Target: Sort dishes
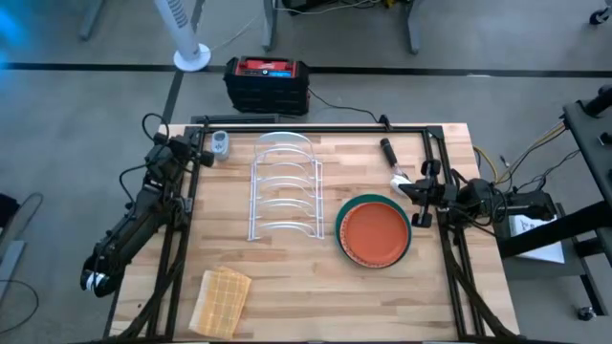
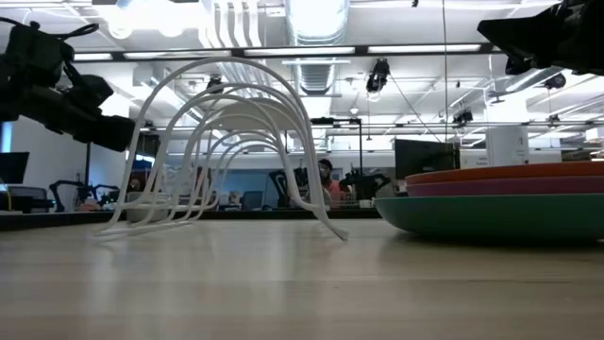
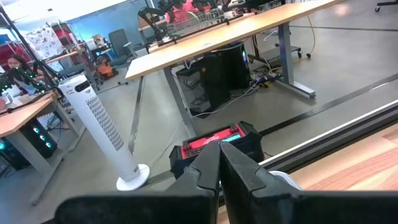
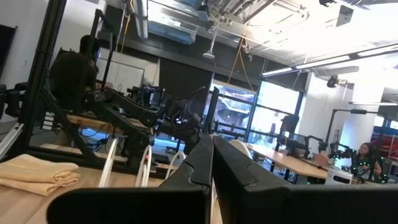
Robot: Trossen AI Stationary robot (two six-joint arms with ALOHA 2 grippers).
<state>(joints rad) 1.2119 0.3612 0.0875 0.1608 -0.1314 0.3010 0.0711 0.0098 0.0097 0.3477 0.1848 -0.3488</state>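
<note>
Orange plate (image 1: 374,232) flat atop teal plate (image 1: 342,218), beside white rack (image 1: 284,185).

On your wooden table (image 1: 287,277), a white wire rack (image 1: 284,186) stands near the middle, a pale plate in its far end and its other arched loops empty. A folded tan woven cloth (image 1: 221,300) lies at the table's near left corner. A small grey device (image 1: 220,144) sits by the far left corner. Beyond the far edge you see a black and red case (image 1: 267,84) on the floor and a white tower fan (image 3: 99,134).
</note>
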